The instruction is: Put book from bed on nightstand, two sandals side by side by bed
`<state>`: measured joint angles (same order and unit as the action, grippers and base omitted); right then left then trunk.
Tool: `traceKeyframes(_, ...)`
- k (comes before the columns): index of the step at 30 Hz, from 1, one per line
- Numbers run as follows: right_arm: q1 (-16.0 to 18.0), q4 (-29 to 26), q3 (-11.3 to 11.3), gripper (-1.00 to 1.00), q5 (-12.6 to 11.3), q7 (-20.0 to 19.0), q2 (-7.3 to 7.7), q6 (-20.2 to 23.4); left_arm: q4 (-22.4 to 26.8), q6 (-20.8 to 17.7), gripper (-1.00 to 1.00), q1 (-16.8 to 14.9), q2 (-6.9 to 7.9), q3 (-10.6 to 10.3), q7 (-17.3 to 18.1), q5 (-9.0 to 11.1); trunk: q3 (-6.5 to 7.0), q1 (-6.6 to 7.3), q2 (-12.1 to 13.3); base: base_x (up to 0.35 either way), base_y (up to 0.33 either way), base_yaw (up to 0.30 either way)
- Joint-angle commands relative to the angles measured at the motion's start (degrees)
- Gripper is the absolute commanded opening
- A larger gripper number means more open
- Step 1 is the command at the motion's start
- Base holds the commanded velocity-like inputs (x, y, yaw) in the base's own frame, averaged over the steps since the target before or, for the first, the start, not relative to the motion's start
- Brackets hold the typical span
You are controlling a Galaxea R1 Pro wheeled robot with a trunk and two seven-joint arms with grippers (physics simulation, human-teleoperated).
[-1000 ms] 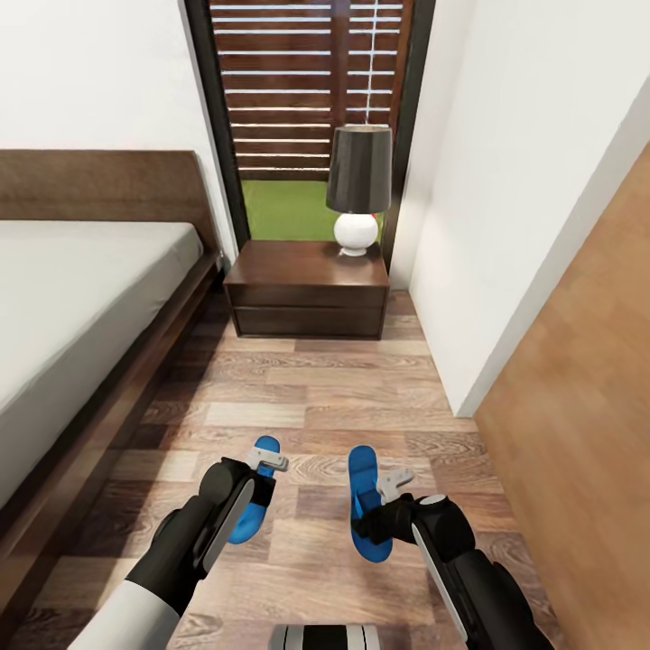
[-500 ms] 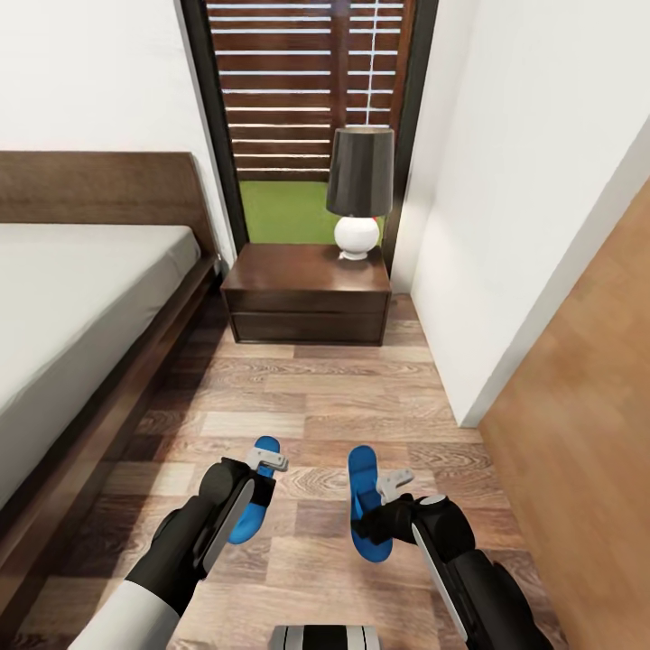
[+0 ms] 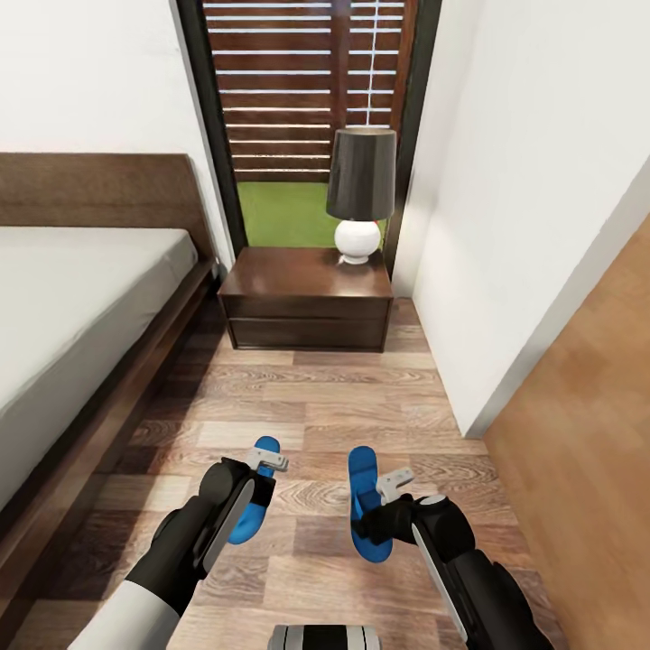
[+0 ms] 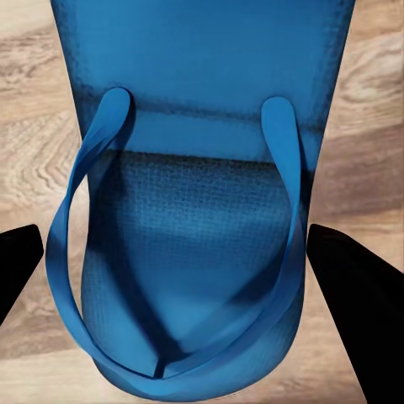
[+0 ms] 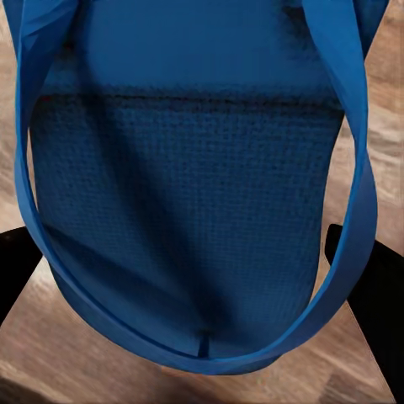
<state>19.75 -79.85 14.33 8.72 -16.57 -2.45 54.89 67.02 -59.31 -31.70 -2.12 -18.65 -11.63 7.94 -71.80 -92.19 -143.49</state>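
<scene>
Because the two sandals are to end up side by side next to the bed (image 3: 86, 298), one blue flip-flop is carried by each arm above the plank floor (image 3: 316, 406). The left sandal (image 3: 253, 501) is seen between the spread-looking dark fingers of the left gripper (image 3: 267, 462); whether it is truly pinched cannot be told. The right sandal (image 3: 366, 501) lies likewise at the right gripper (image 3: 394, 485). The nightstand (image 3: 307, 298) with its lamp (image 3: 359, 194) stands ahead, beside the bed. Compared with a second ago, the whole view is shifted slightly, so the camera is judged to have moved; the sandals are held as before.
</scene>
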Motion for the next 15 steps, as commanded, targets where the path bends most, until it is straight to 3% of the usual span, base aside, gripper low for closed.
traceKeyframes(1,0.0,-0.1,0.0,-1.00,0.6,-0.5,0.00,0.2,0.0,-0.2,-1.00,0.0,0.01,-0.1,-0.6,0.6,-0.05,0.00,0.0,0.128,0.000,0.000)
traceKeyframes(15,0.1,0.0,0.0,-1.00,0.5,-0.5,0.07,0.2,0.0,-0.2,-1.00,0.0,0.01,-0.1,-0.6,0.6,-0.05,0.00,0.0,0.128,0.000,0.000)
